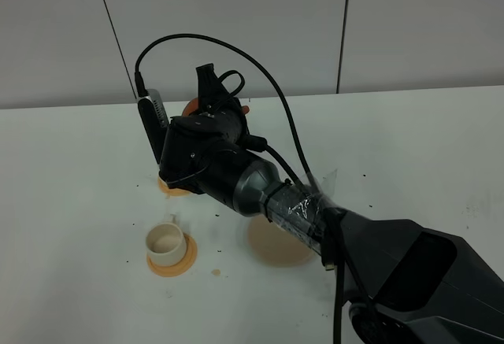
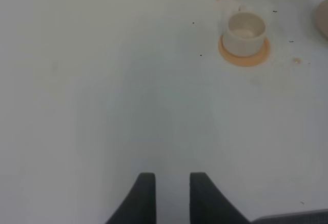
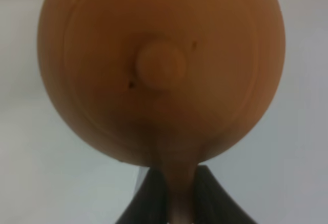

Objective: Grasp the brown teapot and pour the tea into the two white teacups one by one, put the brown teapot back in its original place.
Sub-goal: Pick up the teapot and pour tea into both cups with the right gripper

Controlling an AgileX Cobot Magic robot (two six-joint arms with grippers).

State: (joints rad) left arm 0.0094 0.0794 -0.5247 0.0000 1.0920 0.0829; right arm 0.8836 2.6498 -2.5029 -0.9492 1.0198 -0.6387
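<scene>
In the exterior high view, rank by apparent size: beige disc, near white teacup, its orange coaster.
1. Beige disc, largest, though partly behind the right arm.
2. Orange coaster.
3. White teacup, slightly narrower than its coaster.

One cup [image 1: 164, 239] sits on a coaster [image 1: 177, 264], left of the disc [image 1: 269, 249]; a second coaster [image 1: 168, 190] lies behind the first on the table [image 1: 409, 147].

The left tool [image 2: 171, 198] hangs over the worktop [image 2: 102, 106], fingers slightly apart. Well beyond it, a white teacup [image 2: 246, 29] sits on an orange coaster [image 2: 245, 60].
</scene>
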